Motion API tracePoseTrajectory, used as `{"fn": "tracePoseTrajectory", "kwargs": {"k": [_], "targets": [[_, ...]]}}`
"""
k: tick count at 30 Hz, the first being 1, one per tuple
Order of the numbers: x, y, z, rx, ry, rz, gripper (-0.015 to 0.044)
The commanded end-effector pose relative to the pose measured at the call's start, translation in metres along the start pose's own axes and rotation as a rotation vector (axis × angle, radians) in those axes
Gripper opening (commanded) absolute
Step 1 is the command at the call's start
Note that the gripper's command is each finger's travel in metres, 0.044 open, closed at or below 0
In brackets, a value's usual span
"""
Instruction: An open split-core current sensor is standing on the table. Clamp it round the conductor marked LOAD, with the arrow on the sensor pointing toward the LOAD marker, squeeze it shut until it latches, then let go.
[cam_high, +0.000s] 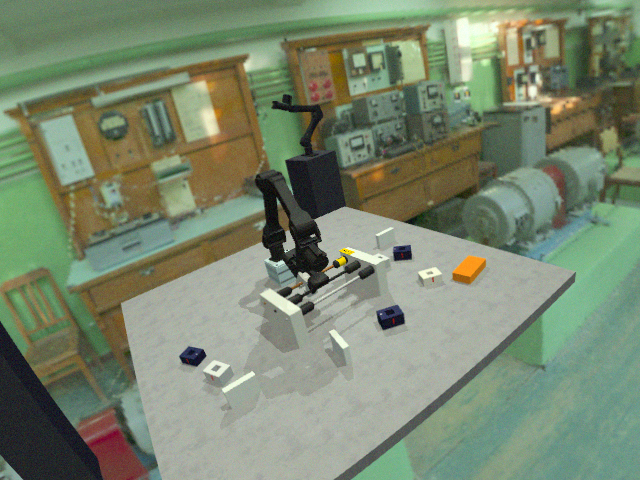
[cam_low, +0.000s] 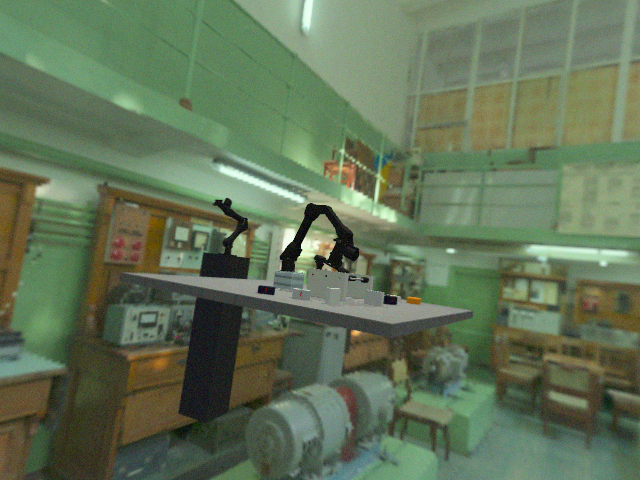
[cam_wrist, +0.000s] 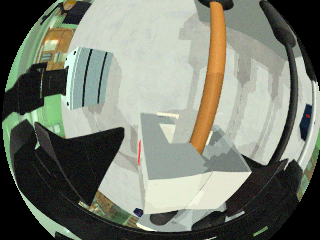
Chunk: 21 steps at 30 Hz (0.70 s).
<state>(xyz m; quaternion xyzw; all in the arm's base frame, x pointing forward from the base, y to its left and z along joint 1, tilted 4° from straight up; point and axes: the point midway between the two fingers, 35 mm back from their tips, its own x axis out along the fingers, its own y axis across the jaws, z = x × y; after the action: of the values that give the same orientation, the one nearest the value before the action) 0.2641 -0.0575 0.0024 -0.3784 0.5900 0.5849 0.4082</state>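
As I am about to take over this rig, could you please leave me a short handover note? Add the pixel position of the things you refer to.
Gripper (cam_high: 305, 276) (cam_low: 330, 264) (cam_wrist: 172, 140): open, holding nothing, its fingers either side of the sensor.
Sensor: the white-and-grey block-shaped split-core sensor (cam_high: 303, 279) (cam_wrist: 175, 192) is around the orange-brown conductor rod (cam_high: 328, 269) (cam_wrist: 216, 60). That rod has a yellow sleeve (cam_high: 340, 261) near a yellow label (cam_high: 346, 251), whose lettering is too small to read.
Done: sensor placed round the rod and let go.
Left: latch and arrow direction cannot be confirmed here; check both, then probably back the arm away.

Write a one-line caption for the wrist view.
Open gripper around the white sensor on the orange conductor.
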Motion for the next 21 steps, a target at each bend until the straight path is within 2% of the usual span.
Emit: {"fn": "tracePoseTrajectory", "kwargs": {"k": [1, 5, 21], "targets": [[0.0024, 0.0038, -0.0002, 0.005, 0.001, 0.027, 0.044], [0.002, 0.0049, -0.0002, 0.005, 0.001, 0.027, 0.044], [0.0001, 0.0013, 0.0001, 0.0, 0.0, 0.007, 0.0333]]}}
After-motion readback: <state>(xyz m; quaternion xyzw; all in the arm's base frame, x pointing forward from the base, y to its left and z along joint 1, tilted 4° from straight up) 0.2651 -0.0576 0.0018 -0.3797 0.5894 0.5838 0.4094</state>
